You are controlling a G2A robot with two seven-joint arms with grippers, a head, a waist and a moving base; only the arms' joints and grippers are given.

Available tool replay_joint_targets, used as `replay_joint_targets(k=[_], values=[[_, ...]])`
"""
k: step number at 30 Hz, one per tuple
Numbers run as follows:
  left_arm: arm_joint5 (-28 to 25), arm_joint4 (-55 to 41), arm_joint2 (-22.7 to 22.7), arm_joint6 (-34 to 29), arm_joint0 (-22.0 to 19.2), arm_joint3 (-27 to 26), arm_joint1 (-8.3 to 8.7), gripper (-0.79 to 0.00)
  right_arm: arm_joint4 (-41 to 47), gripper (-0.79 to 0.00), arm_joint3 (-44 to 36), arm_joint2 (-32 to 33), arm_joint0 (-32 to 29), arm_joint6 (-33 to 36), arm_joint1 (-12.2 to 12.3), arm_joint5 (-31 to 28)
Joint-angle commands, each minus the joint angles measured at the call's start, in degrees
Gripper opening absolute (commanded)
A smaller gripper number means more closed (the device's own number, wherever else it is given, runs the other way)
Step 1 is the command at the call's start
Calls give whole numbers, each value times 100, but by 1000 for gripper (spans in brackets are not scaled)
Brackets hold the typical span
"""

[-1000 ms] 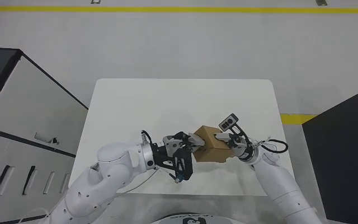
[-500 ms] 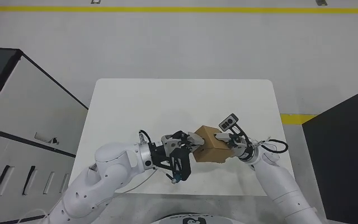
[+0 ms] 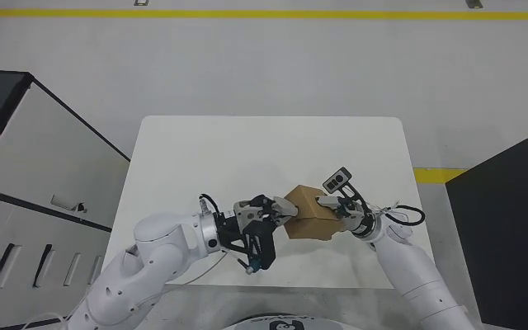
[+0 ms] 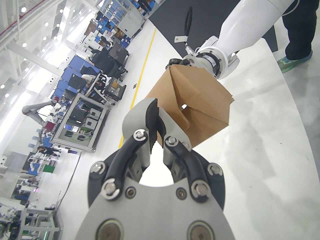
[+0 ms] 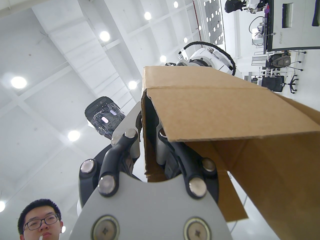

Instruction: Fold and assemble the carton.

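Observation:
A brown carton (image 3: 308, 214) is held tilted well above the white table (image 3: 247, 148), near its front right. In the left wrist view the carton (image 4: 200, 96) shows folded flaps with a small hole where they meet. My right gripper (image 3: 335, 211) is at the carton's right side, shut on one cardboard wall (image 5: 147, 136) that runs between its fingers. My left gripper (image 3: 283, 213) is at the carton's left side. Its fingers (image 4: 140, 118) are pressed together at the carton's near edge with nothing between them.
A grey cabinet (image 3: 41, 165) stands left of the table and a dark panel (image 3: 495, 214) stands to its right. The table's back half is bare white surface. A yellow floor line (image 3: 264, 13) runs beyond it.
My left arm has drawn back slightly to the left, away from the carton. The carton and my right arm have stayed put.

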Motion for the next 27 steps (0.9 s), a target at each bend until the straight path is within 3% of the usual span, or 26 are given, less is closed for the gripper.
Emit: replay_joint_targets(k=[1, 27], values=[[-28, 11, 61, 14, -22, 15, -4, -785, 0, -785, 0, 0, 0, 0, 0, 0], [-88, 150, 534, -261, -327, 73, -61, -785, 0, -785, 0, 0, 0, 0, 0, 0]])
